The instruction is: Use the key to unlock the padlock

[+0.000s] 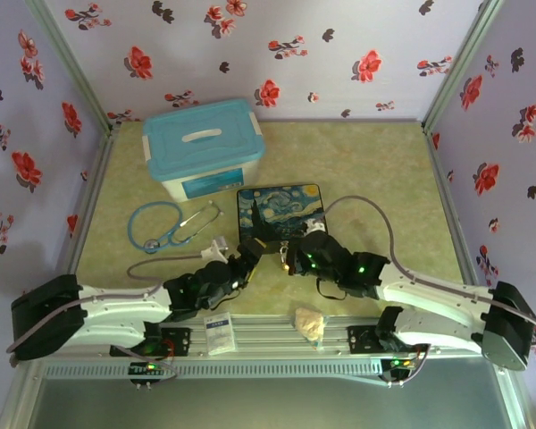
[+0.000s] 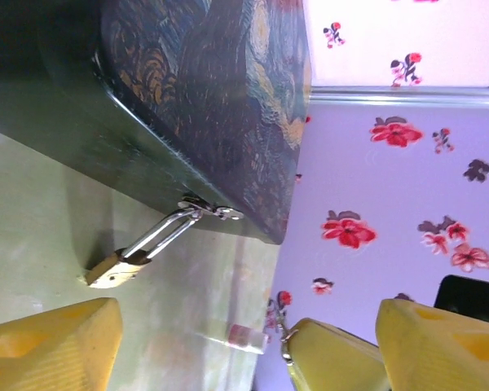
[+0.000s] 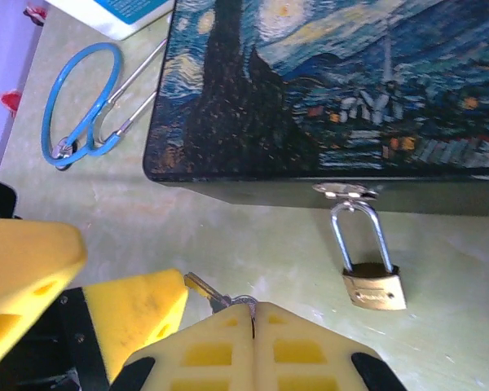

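**latchfan:** where's the lock, and who's got the key?

**me:** The padlock point(image 3: 373, 285) hangs off the clasp point(image 3: 346, 191) on the starry box point(image 3: 326, 90). Its body looks to be resting on the bench point(image 3: 253, 236), roughly 3 o'clock from my right pincer point(image 3: 254, 314). That one's clamped on the key point(image 3: 202, 287), tip poking toward 10 o'clock. Left pincer point(image 2: 244, 326) is spread wide, lock at its 10 o'clock.

**latchfan:** tricky?

**me:** I reckon so. The key's tiny, stiff and slick, and the lock's light and likely to swing. I'd pinch the brass body by its flat sides with the left.
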